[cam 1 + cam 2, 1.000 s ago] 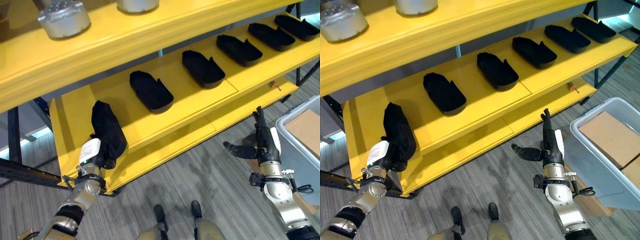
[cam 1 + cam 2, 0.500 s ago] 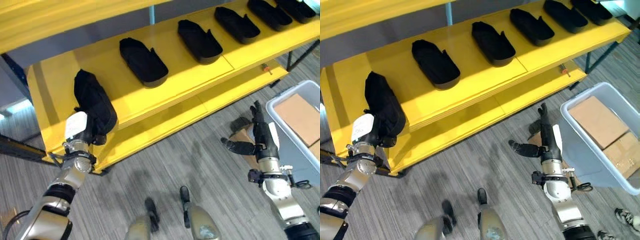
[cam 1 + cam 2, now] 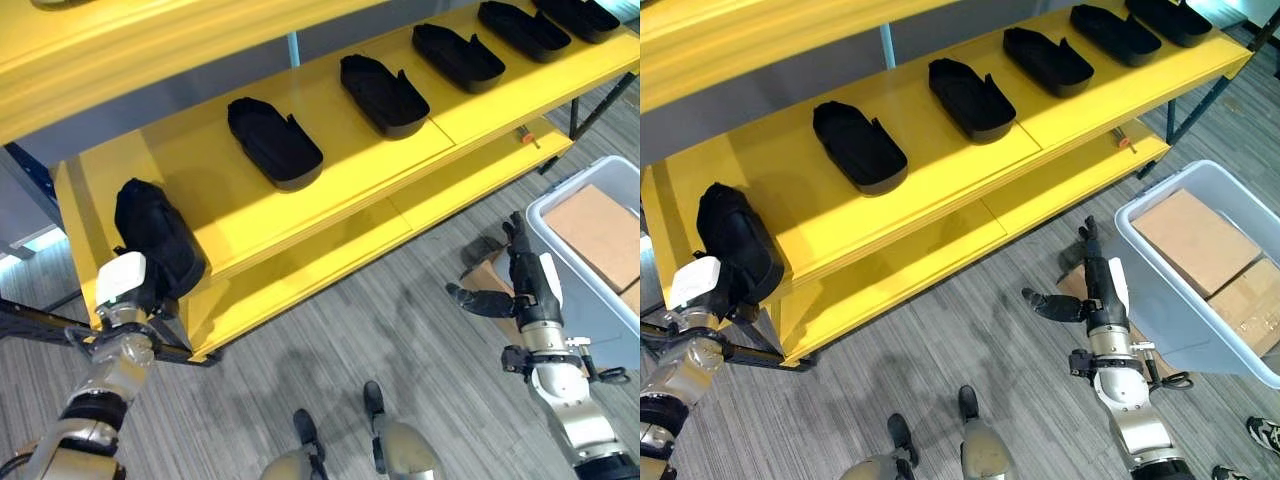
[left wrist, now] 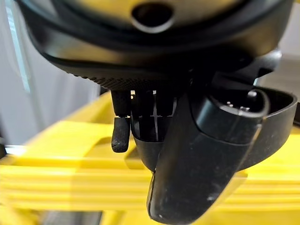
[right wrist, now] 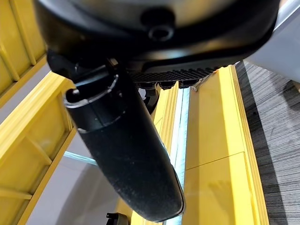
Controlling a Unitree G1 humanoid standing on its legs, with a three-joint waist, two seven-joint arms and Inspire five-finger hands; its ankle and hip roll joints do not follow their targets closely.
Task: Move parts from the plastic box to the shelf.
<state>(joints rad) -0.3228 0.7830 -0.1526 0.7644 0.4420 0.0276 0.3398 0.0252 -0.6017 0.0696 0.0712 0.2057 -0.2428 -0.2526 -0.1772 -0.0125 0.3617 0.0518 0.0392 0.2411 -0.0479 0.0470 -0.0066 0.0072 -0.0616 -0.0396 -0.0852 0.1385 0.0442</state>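
My right hand (image 3: 1102,295) hangs over the grey plank floor (image 3: 940,340) near me, fingers straight and pointing toward the shelf, thumb stuck out to the side, nothing in it. Just beside it, to my right, sits the grey plastic box (image 3: 1145,262), with brown cardboard pieces (image 3: 1195,240) lying inside. My left hand (image 3: 125,290) is at the near left corner of the yellow shelf (image 3: 330,170), with a white cover on its back. In my left wrist view the fingers (image 4: 120,136) curl behind a black part (image 4: 197,164) and the thumb lies against it, so this hand grips the part. From my head, that black part (image 3: 735,245) is held up over the left end of the middle shelf board, its near end meeting my hand. Farther along the same board, black parts lie in a row running right and away: one (image 3: 860,148) near the held part, the next (image 3: 972,98), then another (image 3: 1048,60), and two more (image 3: 1114,32) toward the far right end. They lie well apart from one another. A small orange item (image 3: 1123,143) lies on the lower board at its right end; I cannot tell what it is.
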